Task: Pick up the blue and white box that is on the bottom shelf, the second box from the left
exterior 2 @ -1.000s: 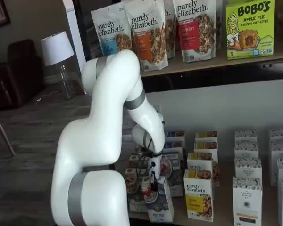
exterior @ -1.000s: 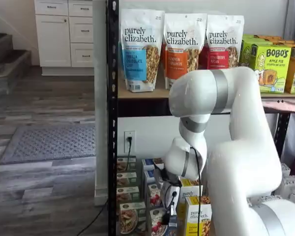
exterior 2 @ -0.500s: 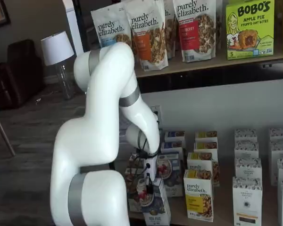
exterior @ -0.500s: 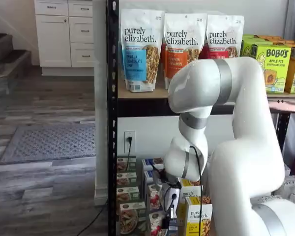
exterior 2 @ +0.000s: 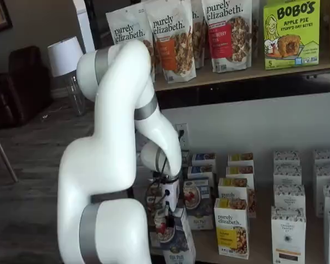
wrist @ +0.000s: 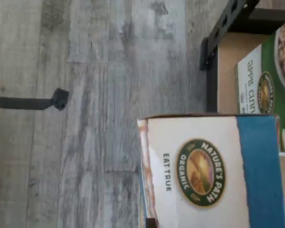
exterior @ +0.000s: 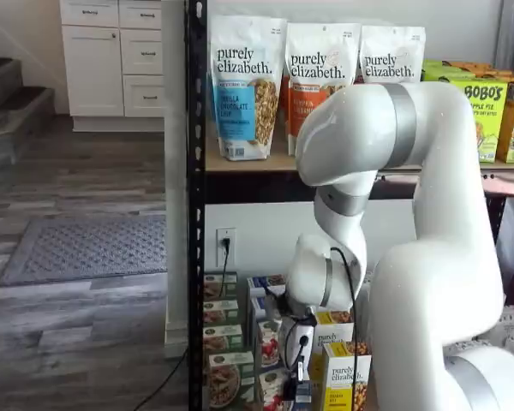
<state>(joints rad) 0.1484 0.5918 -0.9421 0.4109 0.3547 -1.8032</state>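
My gripper (exterior 2: 165, 219) is clamped on the blue box (exterior 2: 179, 246). The box tilts at the front left corner of the bottom shelf (exterior 2: 258, 245). In the wrist view its white top (wrist: 199, 171) juts past the front edge over the floor (wrist: 99, 95), with a green box (wrist: 263, 80) just beside it. To the right, a yellow box (exterior 2: 231, 230) stands upright at the front edge.

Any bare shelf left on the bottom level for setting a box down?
The bottom shelf is bare between the yellow boxes and the white boxes. Crowded around the gripper and blue and white box.
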